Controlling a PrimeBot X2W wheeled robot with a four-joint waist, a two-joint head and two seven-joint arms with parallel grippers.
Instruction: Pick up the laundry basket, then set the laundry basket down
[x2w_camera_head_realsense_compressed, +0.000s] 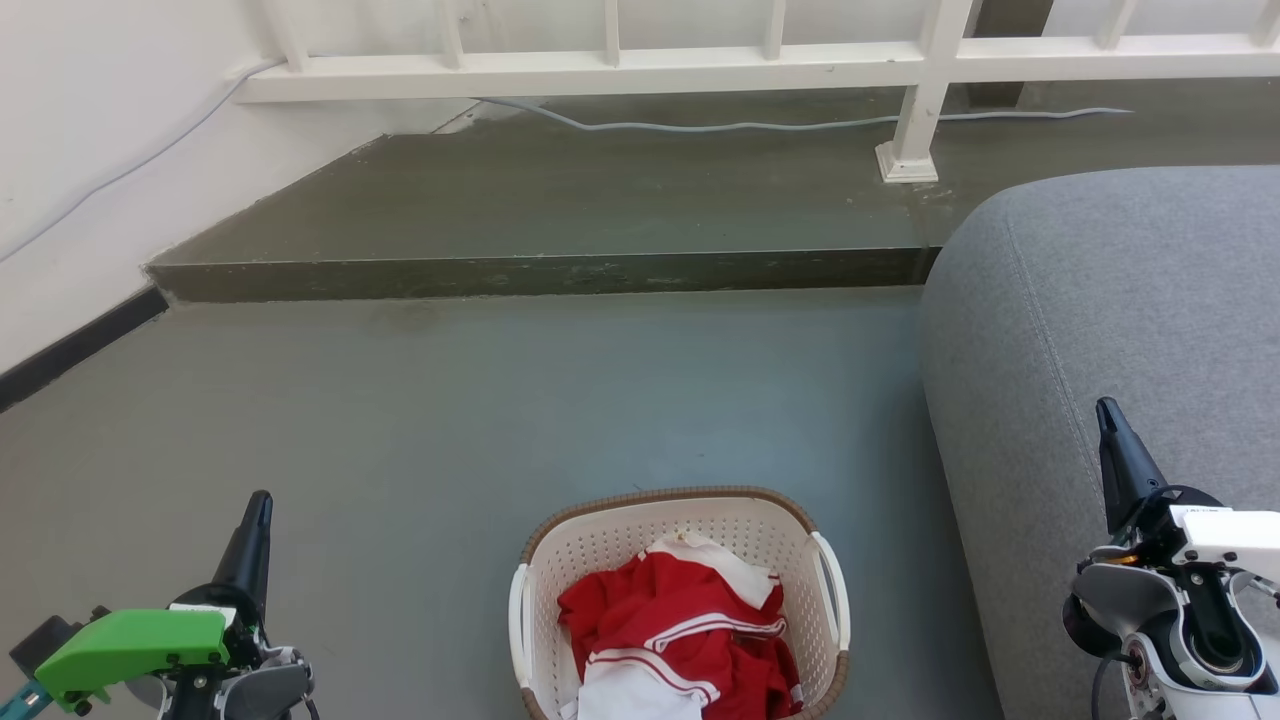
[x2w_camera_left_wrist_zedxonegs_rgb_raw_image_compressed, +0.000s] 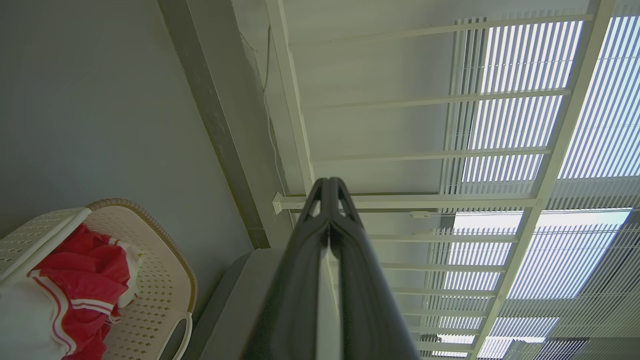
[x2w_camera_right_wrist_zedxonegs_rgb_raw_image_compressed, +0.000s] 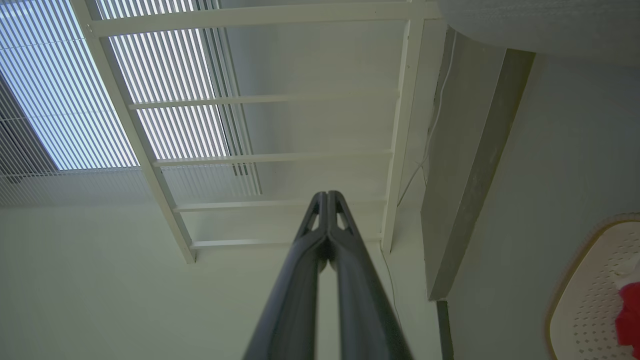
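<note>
Cream-white laundry basket (x2w_camera_head_realsense_compressed: 610, 545) upright on the grey floor (x2w_camera_head_realsense_compressed: 500, 400), just left of a grey sofa (x2w_camera_head_realsense_compressed: 1120, 300), with a strip of floor between. Brown woven-look rim (x2w_camera_head_realsense_compressed: 670, 494), a white handle on each side, red and white clothes (x2w_camera_head_realsense_compressed: 680, 630) heaped inside. Near end cut off by the lower edge of the head view.

Well to the left of the sofa, beyond the basket: the left gripper (x2w_camera_head_realsense_compressed: 259, 502), raised off the floor. Fingers (x2w_camera_left_wrist_zedxonegs_rgb_raw_image_compressed: 300, 280) pressed together, clasping nothing. Over the sofa's front edge: the right gripper (x2w_camera_head_realsense_compressed: 1107, 410), fingers (x2w_camera_right_wrist_zedxonegs_rgb_raw_image_compressed: 295, 300) likewise pinched together on nothing. No contact with the basket from either.

Fits two stages equally: basket awaiting a lift, or back on the floor after one.

Likely risks, judged from this layout:
- **With a lift to come:** little room between the sofa and the nearer handle (x2w_camera_head_realsense_compressed: 840, 600), so a chance of the right fingers snagging the upholstery or nudging the basket sideways. Also an uneven pull on the two handles, tilting the load and spilling clothes.
- **With the job over:** a careless swing of either arm, clipping the rim.
</note>
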